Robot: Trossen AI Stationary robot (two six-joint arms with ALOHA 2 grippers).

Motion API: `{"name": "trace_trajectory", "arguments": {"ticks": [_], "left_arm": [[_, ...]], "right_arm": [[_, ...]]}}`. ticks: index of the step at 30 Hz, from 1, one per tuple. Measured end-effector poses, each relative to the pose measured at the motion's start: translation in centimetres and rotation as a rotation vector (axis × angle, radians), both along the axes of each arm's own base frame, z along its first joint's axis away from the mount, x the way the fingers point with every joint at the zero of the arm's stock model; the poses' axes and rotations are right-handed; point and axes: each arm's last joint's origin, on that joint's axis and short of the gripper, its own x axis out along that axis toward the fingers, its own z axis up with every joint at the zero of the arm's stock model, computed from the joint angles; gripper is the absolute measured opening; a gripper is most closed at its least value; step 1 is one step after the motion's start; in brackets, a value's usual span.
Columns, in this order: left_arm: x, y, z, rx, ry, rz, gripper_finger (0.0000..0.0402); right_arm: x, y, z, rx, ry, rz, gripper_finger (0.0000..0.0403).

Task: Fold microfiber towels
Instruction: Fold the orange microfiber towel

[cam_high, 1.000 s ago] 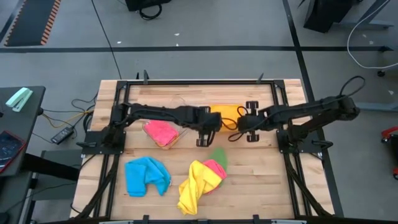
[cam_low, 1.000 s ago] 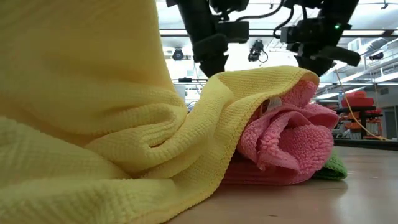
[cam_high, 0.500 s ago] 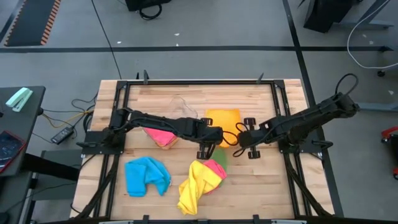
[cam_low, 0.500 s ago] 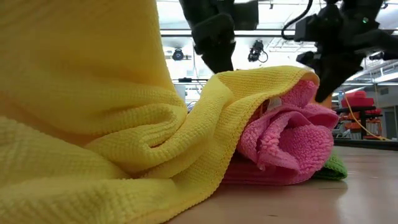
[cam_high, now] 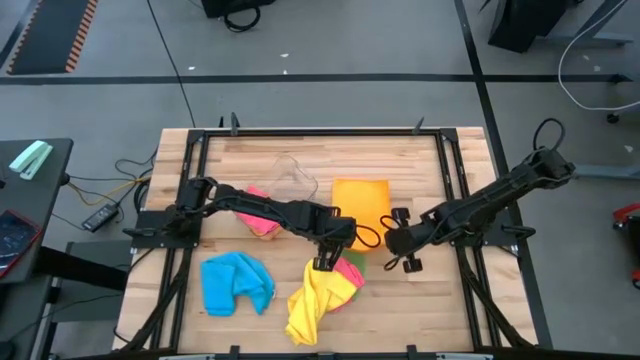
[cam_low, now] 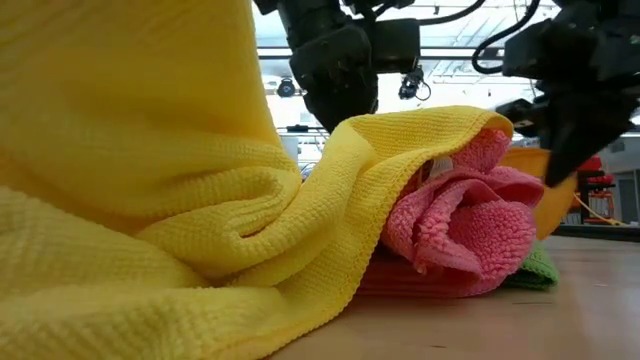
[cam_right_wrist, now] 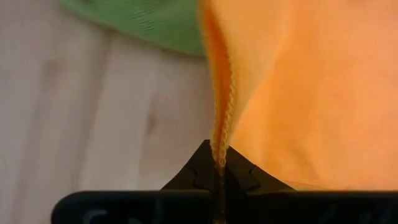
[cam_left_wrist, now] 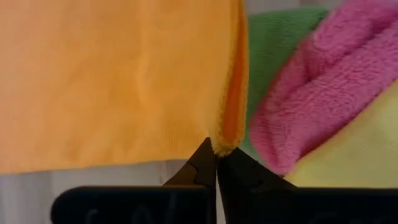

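Flat orange microfiber towel [cam_high: 360,200] is pinched at two corners: left gripper [cam_left_wrist: 216,163] fingers clenched on one, right gripper [cam_right_wrist: 219,167] fingers on the other, crumpled yellow towel [cam_high: 312,300] at 6 o'clock.

Taking the table [cam_high: 420,300] from above, the flat towel [cam_high: 360,200] lies just 1 o'clock of centre. The plastic tub [cam_high: 291,177] stands at its 10 o'clock, near but apart. At the tub's 7 o'clock a small towel [cam_high: 258,222] lies under the left arm. The bunched towel [cam_high: 236,282] sits toward the table's 8 o'clock corner. At 6 o'clock of centre is the heaped towel [cam_high: 312,300], draped over a fleecy towel [cam_low: 455,225], which rests on the lowest towel [cam_low: 538,268]. The left gripper [cam_high: 325,262] and right gripper [cam_high: 400,250] each pinch a corner of the flat towel's 6 o'clock edge, the left one directly above the heap.
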Motion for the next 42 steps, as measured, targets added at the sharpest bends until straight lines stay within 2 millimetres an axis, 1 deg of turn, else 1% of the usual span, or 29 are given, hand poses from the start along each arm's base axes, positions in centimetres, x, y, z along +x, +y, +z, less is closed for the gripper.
{"name": "trace_trajectory", "arguments": {"ticks": [3, 7, 10, 15, 18, 21, 25, 29, 31, 35, 39, 42], "left_arm": [[0.0, 0.7, 0.1, 0.020, -0.001, 0.022, 0.0016], [0.0, 2.6, -0.1, 0.098, 0.019, 0.065, 0.0030], [0.2, 4.8, -0.4, 0.120, 0.029, 0.104, 0.0028], [0.1, 9.1, -0.3, 0.126, 0.029, 0.204, 0.0012], [0.0, 11.2, -0.4, 0.127, 0.030, 0.242, 0.0011], [0.0, 12.7, -0.8, 0.134, 0.033, 0.259, 0.0021], [0.2, 14.2, -0.6, 0.151, -0.010, 0.267, 0.0028], [0.0, 15.3, -0.6, 0.159, -0.014, 0.276, 0.0019], [0.1, 15.7, -1.0, 0.161, -0.015, 0.283, 0.0013], [0.3, 16.4, -1.8, 0.165, -0.009, 0.290, 0.0013], [0.3, 17.0, -2.0, 0.171, -0.009, 0.298, 0.0023], [0.2, 17.5, -2.1, 0.177, -0.004, 0.298, 0.0023]], "right_arm": [[0.3, -0.7, 0.1, -0.083, -0.026, -0.034, 0.0012], [0.7, -2.5, 0.1, -0.203, -0.041, -0.084, 0.0012], [1.0, -4.0, 0.1, -0.263, -0.022, -0.098, 0.0012], [1.2, -6.7, 0.2, -0.313, 0.016, -0.131, 0.0012], [1.3, -8.2, 0.2, -0.357, 0.034, -0.148, 0.0012], [1.3, -9.3, 0.3, -0.410, 0.049, -0.162, 0.0012], [1.2, -10.6, 0.3, -0.427, 0.066, -0.173, 0.0012], [1.0, -11.8, 0.3, -0.413, 0.073, -0.208, 0.0012], [1.1, -12.3, 0.4, -0.405, 0.063, -0.219, 0.0012], [1.3, -13.0, 0.5, -0.414, 0.025, -0.222, 0.0012], [1.2, -13.6, 0.2, -0.399, 0.000, -0.224, 0.0012], [1.1, -13.9, 0.2, -0.392, 0.000, -0.255, 0.0012]]}}
